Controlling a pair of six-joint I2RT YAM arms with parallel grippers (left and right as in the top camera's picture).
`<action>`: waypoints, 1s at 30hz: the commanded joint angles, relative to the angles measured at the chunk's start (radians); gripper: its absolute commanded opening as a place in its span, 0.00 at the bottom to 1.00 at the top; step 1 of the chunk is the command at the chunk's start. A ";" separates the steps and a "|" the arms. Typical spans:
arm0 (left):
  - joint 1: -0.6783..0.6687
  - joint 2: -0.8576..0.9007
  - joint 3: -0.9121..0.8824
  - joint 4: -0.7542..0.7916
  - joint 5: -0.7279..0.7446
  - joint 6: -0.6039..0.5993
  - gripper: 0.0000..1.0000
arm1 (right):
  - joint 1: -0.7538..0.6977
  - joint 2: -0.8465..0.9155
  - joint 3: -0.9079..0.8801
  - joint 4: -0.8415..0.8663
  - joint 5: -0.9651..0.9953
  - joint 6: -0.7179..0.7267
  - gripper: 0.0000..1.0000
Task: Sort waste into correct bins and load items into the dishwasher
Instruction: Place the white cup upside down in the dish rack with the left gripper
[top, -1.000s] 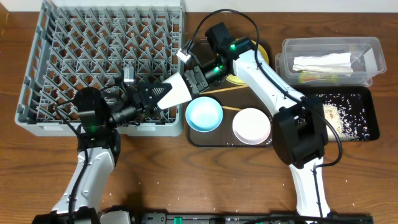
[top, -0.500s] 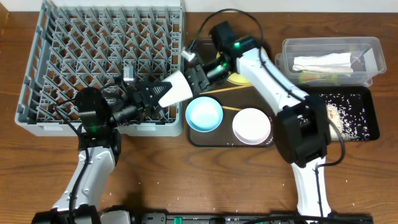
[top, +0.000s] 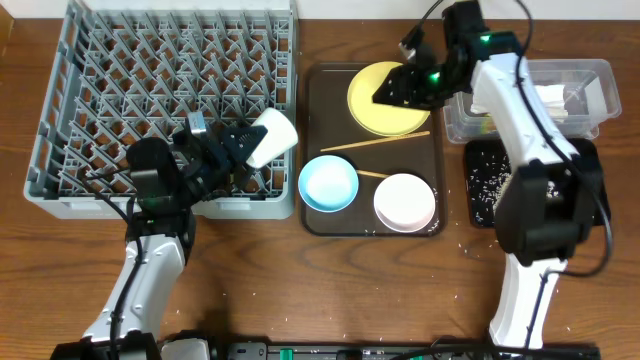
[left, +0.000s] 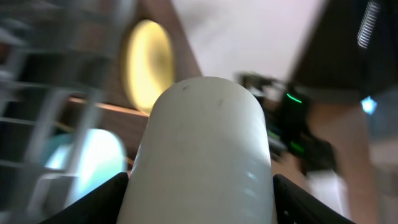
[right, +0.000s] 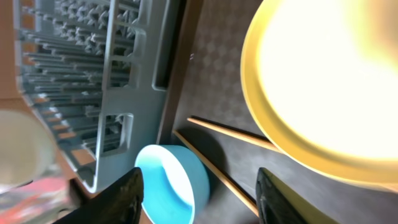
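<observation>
Left gripper around small white cup, over dish rack corner

Left wrist view: white cup fills centre, base cut by bottom edge, hides all but corners of left tool fingers. Yellow plate, blue bowl, rack behind it motion-blurred. Right wrist view: plate washed out by glare, cut by top and right edges; bowl cut by bottom edge; cup mere blur at left. Overhead: right arm covers parts of clear tub, black tray; rice scraps too small to separate.
</observation>
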 joint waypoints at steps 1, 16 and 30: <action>-0.003 -0.008 0.100 -0.088 -0.091 0.119 0.19 | -0.008 -0.122 0.003 -0.014 0.137 0.004 0.58; -0.243 0.000 0.562 -1.091 -0.744 0.583 0.19 | 0.013 -0.218 0.002 -0.099 0.254 -0.015 0.65; -0.348 0.251 0.562 -1.139 -0.919 0.665 0.13 | 0.024 -0.218 0.002 -0.125 0.273 -0.034 0.64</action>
